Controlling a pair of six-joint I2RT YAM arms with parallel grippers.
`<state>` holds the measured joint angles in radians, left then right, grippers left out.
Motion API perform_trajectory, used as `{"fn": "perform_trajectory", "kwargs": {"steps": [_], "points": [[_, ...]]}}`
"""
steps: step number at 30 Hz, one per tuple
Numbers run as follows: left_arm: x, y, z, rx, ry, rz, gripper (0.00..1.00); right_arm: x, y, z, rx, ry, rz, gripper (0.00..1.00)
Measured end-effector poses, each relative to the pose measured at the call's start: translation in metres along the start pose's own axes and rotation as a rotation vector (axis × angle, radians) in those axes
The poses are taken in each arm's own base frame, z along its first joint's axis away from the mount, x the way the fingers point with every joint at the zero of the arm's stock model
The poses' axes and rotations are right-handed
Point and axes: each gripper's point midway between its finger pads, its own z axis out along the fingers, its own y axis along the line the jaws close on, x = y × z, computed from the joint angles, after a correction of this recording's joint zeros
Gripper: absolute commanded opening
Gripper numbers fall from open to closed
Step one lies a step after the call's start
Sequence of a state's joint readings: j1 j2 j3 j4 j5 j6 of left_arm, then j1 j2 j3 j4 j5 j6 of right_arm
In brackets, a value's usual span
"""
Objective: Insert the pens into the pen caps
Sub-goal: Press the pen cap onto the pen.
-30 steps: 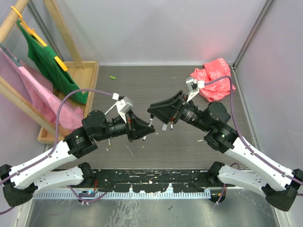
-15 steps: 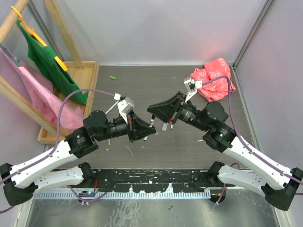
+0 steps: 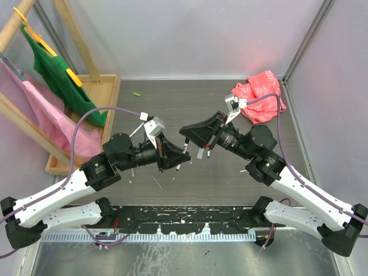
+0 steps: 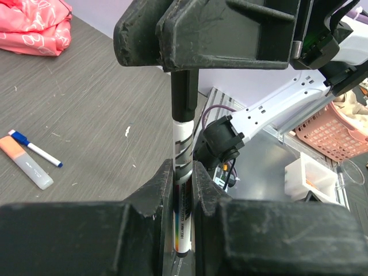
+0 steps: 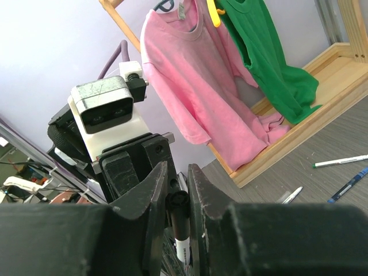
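We see a white pen [image 4: 183, 172] banded in black, topped by a black cap [image 4: 185, 98]; left of that pen, on the grey wood-grained table [image 4: 98, 98], lie an orange-and-grey marker [image 4: 26, 164] and a blue-capped pen [image 4: 35, 148]; further back, a coral bag [image 4: 31, 29] printed in white.

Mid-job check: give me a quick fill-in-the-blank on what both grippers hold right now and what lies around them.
1. The left gripper is shut on a pen with a mostly ____ barrel.
2. The right gripper is closed on the ____ cap at that pen's end.
3. Beside the green shirt hangs a ____ shirt.
4. On the table, the blue-capped pen lies next to a marker with an ____ end.

Missing words: white; black; pink; orange.
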<state>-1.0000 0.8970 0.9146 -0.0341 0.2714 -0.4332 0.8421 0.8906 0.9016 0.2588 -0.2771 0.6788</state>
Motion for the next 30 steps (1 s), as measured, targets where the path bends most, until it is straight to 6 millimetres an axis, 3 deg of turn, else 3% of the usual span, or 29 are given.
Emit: {"fn": "perform_trajectory", "kwargs": {"steps": [11,15,23,30], "points": [[-0.008,0.002,0.000,-0.044,0.009,0.000,0.00,-0.002,-0.001,0.002,0.041,-0.044,-0.022,0.00],[-0.009,-0.003,-0.001,-0.039,0.035,0.018,0.00,0.007,0.001,0.005,0.067,-0.085,-0.028,0.00],[0.008,0.000,-0.008,-0.067,0.145,0.042,0.00,0.025,-0.003,-0.002,0.116,-0.167,-0.003,0.00],[0.014,0.002,-0.012,-0.080,0.186,0.058,0.00,0.030,-0.007,-0.006,0.148,-0.191,0.013,0.00]]}}
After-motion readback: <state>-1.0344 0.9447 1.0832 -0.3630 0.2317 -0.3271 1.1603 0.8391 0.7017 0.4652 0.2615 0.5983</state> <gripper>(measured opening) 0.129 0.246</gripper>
